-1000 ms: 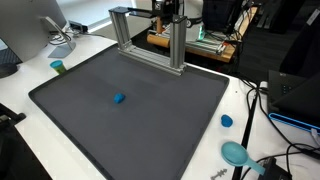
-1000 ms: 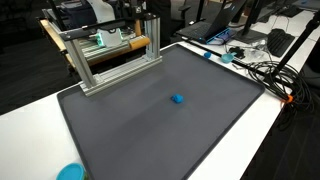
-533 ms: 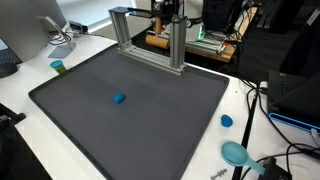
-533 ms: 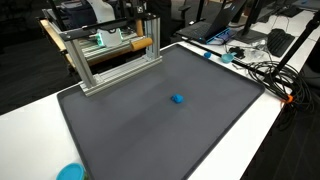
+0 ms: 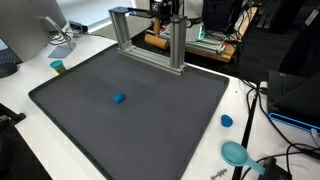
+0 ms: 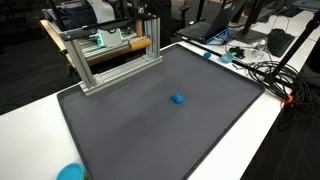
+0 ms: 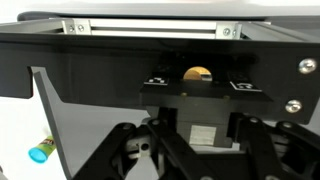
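Note:
My gripper (image 7: 196,140) fills the lower half of the wrist view, its two dark finger linkages spread wide apart with a dark block between them. It hangs high behind the aluminium frame (image 5: 150,35), at the back of the table in both exterior views (image 6: 115,55). In the wrist view the frame's top bar (image 7: 150,27) and a dark crosspiece lie just ahead, with a round wooden end (image 7: 197,73) showing through. A small blue object (image 5: 118,98) lies on the dark mat (image 5: 150,120), far from the gripper; it also shows in an exterior view (image 6: 177,99).
A teal cylinder (image 5: 57,67) stands on the white table left of the mat and shows in the wrist view (image 7: 41,152). A blue disc (image 5: 226,121) and a teal bowl (image 5: 236,153) sit to the right. Cables (image 6: 262,70) and a monitor (image 5: 25,35) border the table.

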Robot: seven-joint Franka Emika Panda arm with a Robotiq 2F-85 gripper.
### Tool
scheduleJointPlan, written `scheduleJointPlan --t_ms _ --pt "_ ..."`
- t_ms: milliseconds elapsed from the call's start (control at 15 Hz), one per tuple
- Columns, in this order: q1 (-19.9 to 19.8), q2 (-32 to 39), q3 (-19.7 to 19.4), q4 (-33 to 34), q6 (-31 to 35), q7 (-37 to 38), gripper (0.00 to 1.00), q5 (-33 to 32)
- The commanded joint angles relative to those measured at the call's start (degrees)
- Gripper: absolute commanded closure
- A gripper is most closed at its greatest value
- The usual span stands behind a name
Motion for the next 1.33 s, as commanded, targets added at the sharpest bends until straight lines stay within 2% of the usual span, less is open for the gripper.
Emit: scheduleJointPlan --t_ms 0,267,333,400,533,667,933,1000,1133,1200,1267 --pt "0.64 1.58 -2.66 3.73 -6.93 -4.86 0.69 -0.55" --pt "1.93 2.77 -3.14 4.26 -10.08 -6.78 0.69 -0.27" --pt "1.77 2.80 -2.81 4.02 -10.08 -5.93 0.19 -0.68" --pt "1.68 2.76 -2.80 3.90 -10.00 -5.61 0.19 -0.78" --pt "1.47 2.32 -3.46 3.44 -9.70 -5.66 0.06 -0.54" --pt "1.14 1.55 -4.57 2.92 -9.72 -6.08 0.08 0.01" --pt "1.28 0.25 -5.66 2.15 -9.83 -6.12 0.41 1.27" --pt "1.62 -0.27 -5.55 1.76 -9.46 -6.18 0.41 1.54" --pt "1.95 -1.52 -5.21 0.55 -7.20 -6.07 0.13 1.15" --pt "1.91 -1.70 -5.28 0.43 -7.39 -6.07 0.09 1.24" --pt "1.94 -2.17 -5.58 0.11 -7.29 -6.29 0.27 1.53"
